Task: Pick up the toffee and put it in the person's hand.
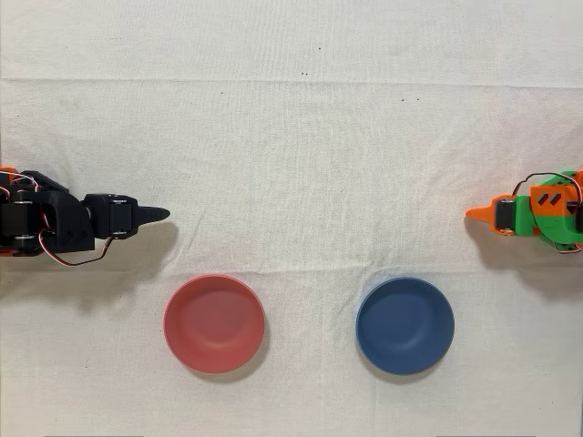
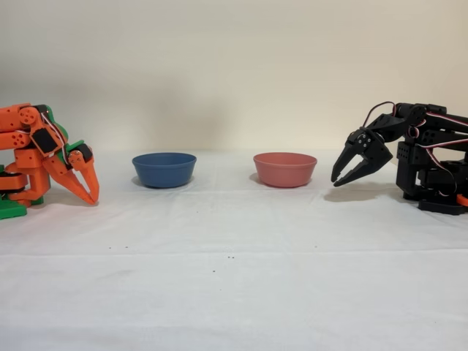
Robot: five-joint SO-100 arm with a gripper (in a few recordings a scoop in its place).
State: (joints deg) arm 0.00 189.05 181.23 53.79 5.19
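The gripper (image 2: 338, 178) of the black arm is seen in the fixed view with its two pointed, claw-shaped fingers (image 2: 353, 173) shut, their tips together; nothing is held between them. The fingers are made of matte black plastic, tapering to sharp points that angle down and hang just above the cloth. In the overhead view the gripper (image 1: 160, 215) is presented edge-on as a single dark wedge. Behind it, blocky black servo housings are joined by thin red and white wires, and the arm is folded back on its base at the picture's left edge.

The table is covered by a cream woven tablecloth (image 1: 301, 155), faintly creased and marked by a few small dark specks. Two smooth, round, matte bowls are set on it, well apart from each other: a red bowl (image 1: 214, 323) nearer the gripper and a blue bowl (image 1: 404, 325) beyond it. Both are shown empty from above.

An idle orange arm (image 2: 44, 157), with green parts, is folded at the opposite side.

No toffee and no person's hand can be found in either view.
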